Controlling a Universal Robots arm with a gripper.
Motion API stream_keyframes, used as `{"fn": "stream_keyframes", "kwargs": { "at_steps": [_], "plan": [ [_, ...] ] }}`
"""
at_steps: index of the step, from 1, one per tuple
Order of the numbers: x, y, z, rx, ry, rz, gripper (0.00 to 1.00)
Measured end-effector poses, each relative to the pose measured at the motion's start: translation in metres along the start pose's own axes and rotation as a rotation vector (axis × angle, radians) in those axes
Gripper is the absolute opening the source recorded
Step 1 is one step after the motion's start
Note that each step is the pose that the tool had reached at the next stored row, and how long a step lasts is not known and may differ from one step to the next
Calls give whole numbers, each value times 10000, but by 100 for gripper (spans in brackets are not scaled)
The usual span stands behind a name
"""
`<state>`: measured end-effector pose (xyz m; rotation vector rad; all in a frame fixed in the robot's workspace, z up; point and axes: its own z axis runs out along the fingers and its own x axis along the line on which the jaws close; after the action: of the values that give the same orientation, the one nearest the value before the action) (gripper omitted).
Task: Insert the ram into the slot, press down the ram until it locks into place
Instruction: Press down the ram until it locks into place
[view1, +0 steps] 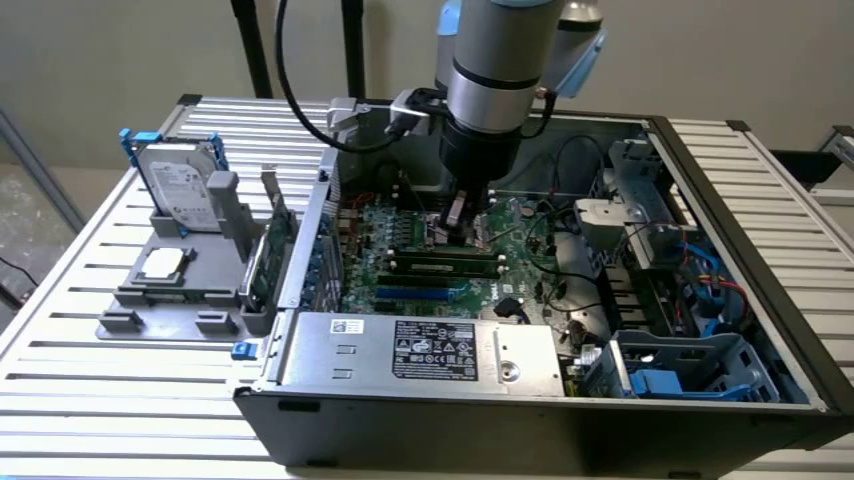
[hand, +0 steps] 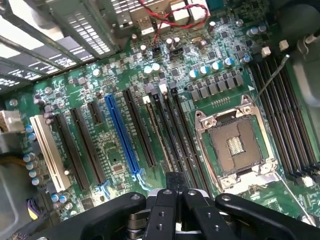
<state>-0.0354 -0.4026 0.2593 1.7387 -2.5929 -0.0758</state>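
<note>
The ram (view1: 434, 263) is a long green stick standing on edge in a black slot (view1: 387, 267) on the motherboard, inside the open computer case. In the wrist view the ram (hand: 159, 132) appears edge-on as a thin brownish line along that slot (hand: 146, 99), which has a white latch at its far end. My gripper (view1: 463, 240) reaches straight down but stays clear of the ram's top edge. Its fingertips (hand: 175, 181) are pressed together, and the ram's near half is hidden beneath them.
Parallel black slots flank the ram, with a blue slot (hand: 122, 135) and the CPU socket (hand: 235, 145) on either side. The power supply (view1: 420, 350) fills the case front. Cables and a blue bracket (view1: 667, 380) crowd the exterior view's right. A hard drive (view1: 180, 185) and an upright green card (view1: 274, 250) stand outside.
</note>
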Motion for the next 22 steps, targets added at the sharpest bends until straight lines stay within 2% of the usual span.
{"fn": "stream_keyframes", "kwargs": {
  "at_steps": [8, 12, 17, 22],
  "plan": [
    [1, -2, 39, 17, -60, 1297, 11],
    [0, -2, 49, 35, -63, 1832, 11],
    [1, -3, 54, 73, -15, 2344, 11],
    [1, -3, 53, 94, 94, 2785, 11]
  ]
}}
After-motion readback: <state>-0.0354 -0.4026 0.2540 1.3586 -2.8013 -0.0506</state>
